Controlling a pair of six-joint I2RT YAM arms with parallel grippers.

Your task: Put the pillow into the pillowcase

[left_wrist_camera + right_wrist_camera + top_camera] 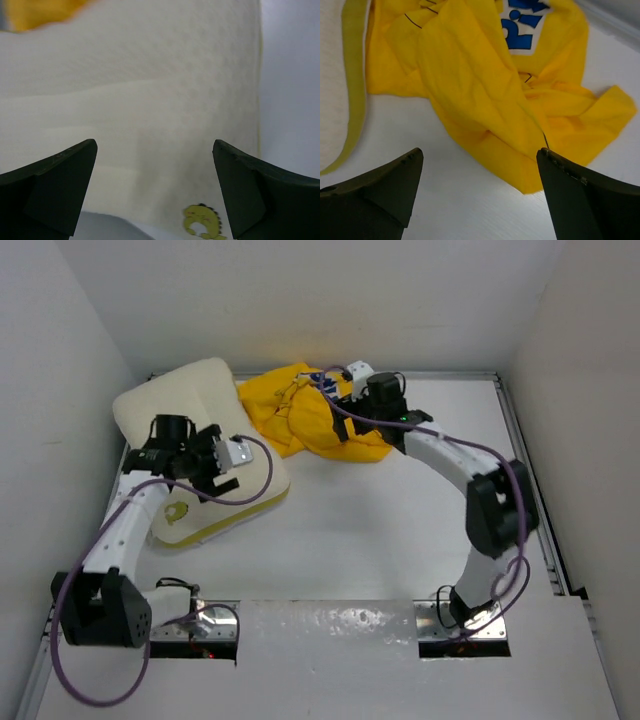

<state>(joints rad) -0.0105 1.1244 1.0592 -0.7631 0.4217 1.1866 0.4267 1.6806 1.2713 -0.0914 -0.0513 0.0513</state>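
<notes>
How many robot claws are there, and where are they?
2. The left gripper hangs open over the cream pillow. The right gripper hangs open above the crumpled yellow pillowcase. No others seem hidden.

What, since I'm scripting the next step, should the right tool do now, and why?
Probably lower the right tool onto the near edge of the pillowcase and close. It hangs open above the crumpled fabric, holding nothing, and the pillow lies beside it, not yet inside.
</notes>
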